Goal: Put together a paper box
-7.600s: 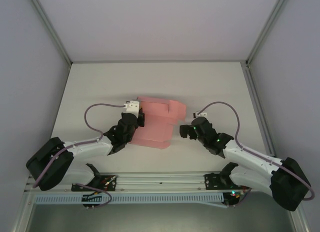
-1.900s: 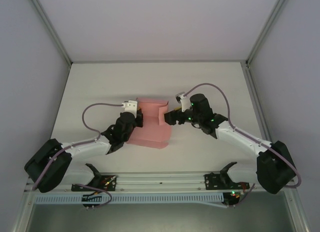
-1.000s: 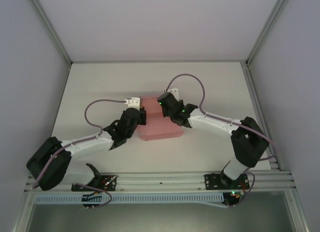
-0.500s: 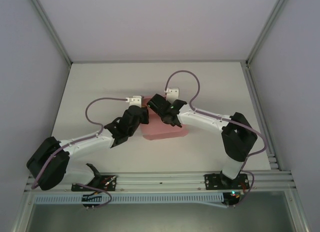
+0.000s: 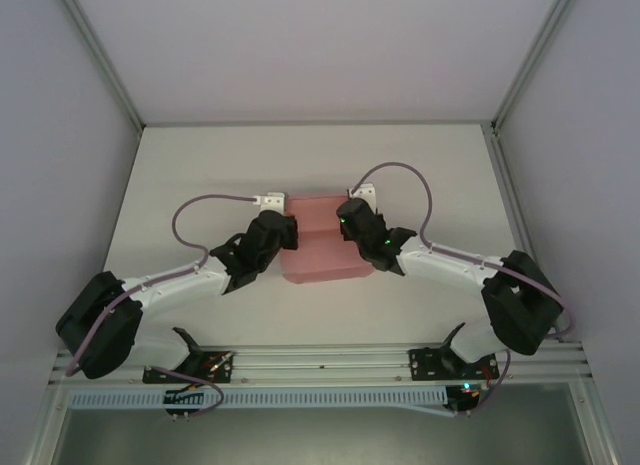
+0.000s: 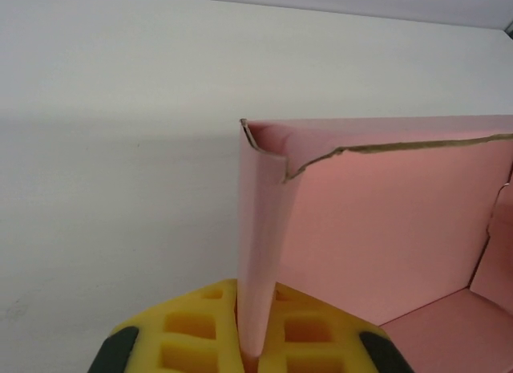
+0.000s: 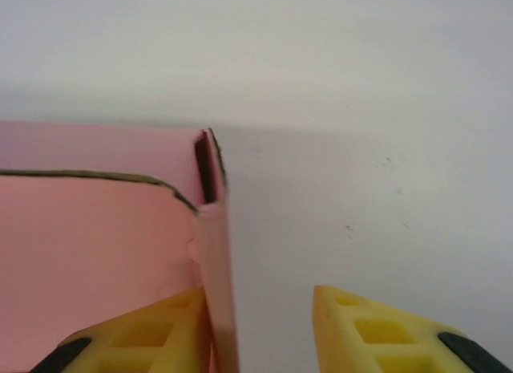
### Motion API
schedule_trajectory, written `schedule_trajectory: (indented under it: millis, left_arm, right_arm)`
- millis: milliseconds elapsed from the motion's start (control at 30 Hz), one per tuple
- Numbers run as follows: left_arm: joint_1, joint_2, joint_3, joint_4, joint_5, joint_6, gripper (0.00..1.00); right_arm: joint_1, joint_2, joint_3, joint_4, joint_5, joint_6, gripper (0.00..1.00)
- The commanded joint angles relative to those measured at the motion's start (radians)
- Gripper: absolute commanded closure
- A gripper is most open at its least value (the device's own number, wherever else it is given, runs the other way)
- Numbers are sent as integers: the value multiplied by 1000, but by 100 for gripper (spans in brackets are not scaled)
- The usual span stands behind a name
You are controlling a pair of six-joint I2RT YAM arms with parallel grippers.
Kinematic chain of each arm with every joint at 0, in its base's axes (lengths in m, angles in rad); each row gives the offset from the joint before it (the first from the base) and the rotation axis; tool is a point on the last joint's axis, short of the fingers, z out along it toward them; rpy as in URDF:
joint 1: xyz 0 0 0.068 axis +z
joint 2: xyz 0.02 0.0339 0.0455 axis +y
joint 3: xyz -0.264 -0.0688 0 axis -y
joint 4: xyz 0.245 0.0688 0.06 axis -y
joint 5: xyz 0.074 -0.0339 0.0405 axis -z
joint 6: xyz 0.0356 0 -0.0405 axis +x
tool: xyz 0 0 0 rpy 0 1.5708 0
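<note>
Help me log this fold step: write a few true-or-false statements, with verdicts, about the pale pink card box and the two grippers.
1. The left gripper is clamped on a wall of the pale pink card box. True.
2. The right gripper is shut tight on the opposite wall. False: its jaws stand apart, with a gap beside the wall.
3. The box lies as a flat sheet. False: its walls stand up.
4. The box sits on the white table between both grippers. True.

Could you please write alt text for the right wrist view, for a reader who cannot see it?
The right gripper stands open around an upright corner wall of the pink box. The wall sits close against one yellow pad, with a clear gap to the other. White table lies beyond.
</note>
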Motion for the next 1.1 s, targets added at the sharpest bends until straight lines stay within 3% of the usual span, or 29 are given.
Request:
schedule_trajectory:
  millis: [0, 100, 467, 1067]
  left_arm:
    - [30, -28, -4, 10, -92, 6, 100]
    - [28, -31, -7, 14, -85, 7, 100]
    - [26, -33, -8, 23, -67, 24, 100]
    - [26, -27, -2, 13, -76, 26, 100]
  right_arm:
    - [-50, -10, -32, 45, -22, -82, 64]
    - [-63, -7, -30, 23, -34, -68, 65]
    - [-152, -28, -97, 190, -367, -32, 65]
    - [-160, -12, -73, 176, -449, -59, 66]
